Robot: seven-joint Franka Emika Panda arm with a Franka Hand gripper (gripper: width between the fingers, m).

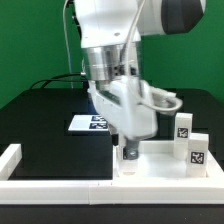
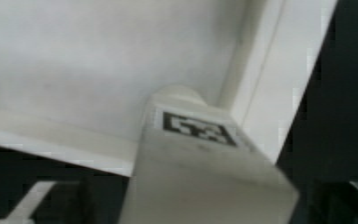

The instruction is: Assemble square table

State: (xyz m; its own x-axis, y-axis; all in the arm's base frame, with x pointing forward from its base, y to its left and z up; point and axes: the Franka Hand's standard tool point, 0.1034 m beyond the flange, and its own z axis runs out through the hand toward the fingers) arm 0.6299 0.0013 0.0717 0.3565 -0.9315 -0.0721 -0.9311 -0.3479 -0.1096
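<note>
Item: small white tagged block leg (image 1: 130,158), upright on the white plastic square tabletop panel (image 1: 160,166) at that panel's left end in the exterior view, long axis vertical. It stood straight below my gripper (image 1: 127,148), between the jaws, so any coming move turned on a plain vertical line, up or down. In the wrist view the same leg (image 2: 197,150) rose towards the camera, its tag facing it, with the panel (image 2: 87,70) pale behind. Pincer: wide apart as I judged it, a dark gap showing between one finger (image 2: 34,203) and the leg; nothing held. Whether the leg was fully seated in its corner hole I could not tell. Other holdings: two more white tagged legs, the farther (image 1: 183,128) and the nearer (image 1: 197,150), upright at the exterior view's right, well apart from me. The marker board (image 1: 90,123) lay just left of centre in the exterior view, behind my wrist. The long white border rail (image 1: 60,185) ran along the near edge, just beside the panel; a low sideways sweep would risk striking it.
</note>
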